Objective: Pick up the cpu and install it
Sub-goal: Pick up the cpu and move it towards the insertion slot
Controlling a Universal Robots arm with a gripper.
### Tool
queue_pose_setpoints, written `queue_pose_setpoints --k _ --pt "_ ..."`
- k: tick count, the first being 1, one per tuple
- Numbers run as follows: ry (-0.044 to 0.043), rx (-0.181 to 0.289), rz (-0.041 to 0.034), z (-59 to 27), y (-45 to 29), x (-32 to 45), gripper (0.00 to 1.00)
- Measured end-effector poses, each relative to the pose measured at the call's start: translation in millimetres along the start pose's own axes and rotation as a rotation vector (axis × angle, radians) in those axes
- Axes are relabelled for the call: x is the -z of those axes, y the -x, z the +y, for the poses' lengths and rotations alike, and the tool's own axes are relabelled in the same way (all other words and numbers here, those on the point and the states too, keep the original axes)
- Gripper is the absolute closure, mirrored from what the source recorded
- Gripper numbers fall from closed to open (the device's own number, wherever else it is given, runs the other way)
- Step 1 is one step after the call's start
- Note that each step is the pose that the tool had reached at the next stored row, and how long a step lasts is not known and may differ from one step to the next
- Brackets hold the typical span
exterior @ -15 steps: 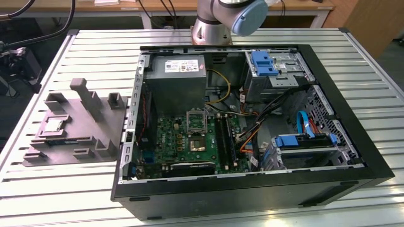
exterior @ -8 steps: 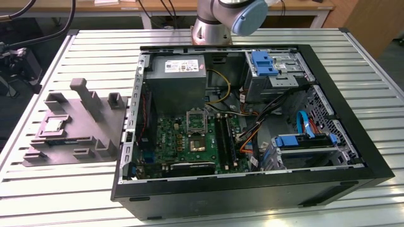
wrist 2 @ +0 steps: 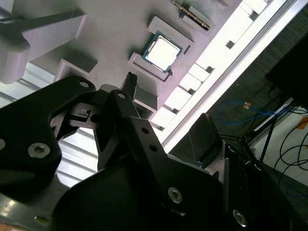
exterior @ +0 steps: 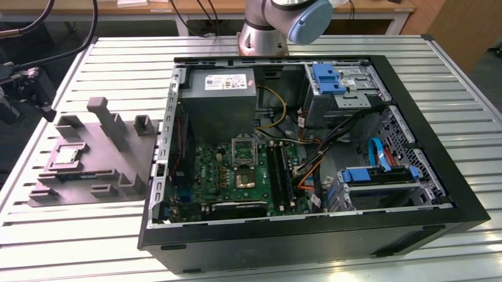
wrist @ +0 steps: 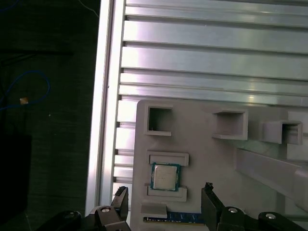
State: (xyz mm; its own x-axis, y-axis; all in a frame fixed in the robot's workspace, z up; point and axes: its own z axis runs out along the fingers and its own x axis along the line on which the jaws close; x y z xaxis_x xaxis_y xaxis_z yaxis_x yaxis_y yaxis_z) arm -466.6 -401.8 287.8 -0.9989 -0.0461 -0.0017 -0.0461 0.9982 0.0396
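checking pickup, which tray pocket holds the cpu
The flat pocket between two bars holds the cpu; the boxy pockets elsewhere on the tray look empty.

Robotics lab: slatted aluminium bench (exterior: 79,235), robot arm base (exterior: 265,32), open computer case (exterior: 314,238), wooden desks (exterior: 223,7) behind.

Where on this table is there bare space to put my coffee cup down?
Bare table slats lie between the grey tray and the near edge, between the tray and the far edge, and at the exterior view's right of the computer case. Crowded: the tray, holding the cpu, and the case's inside.
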Motion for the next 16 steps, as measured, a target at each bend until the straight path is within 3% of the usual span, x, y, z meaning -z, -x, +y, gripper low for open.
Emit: queue_pose_setpoints --k 16 --pt "0.0 0.0 -0.0003 -2.3 0.2 -5.8 0.29"
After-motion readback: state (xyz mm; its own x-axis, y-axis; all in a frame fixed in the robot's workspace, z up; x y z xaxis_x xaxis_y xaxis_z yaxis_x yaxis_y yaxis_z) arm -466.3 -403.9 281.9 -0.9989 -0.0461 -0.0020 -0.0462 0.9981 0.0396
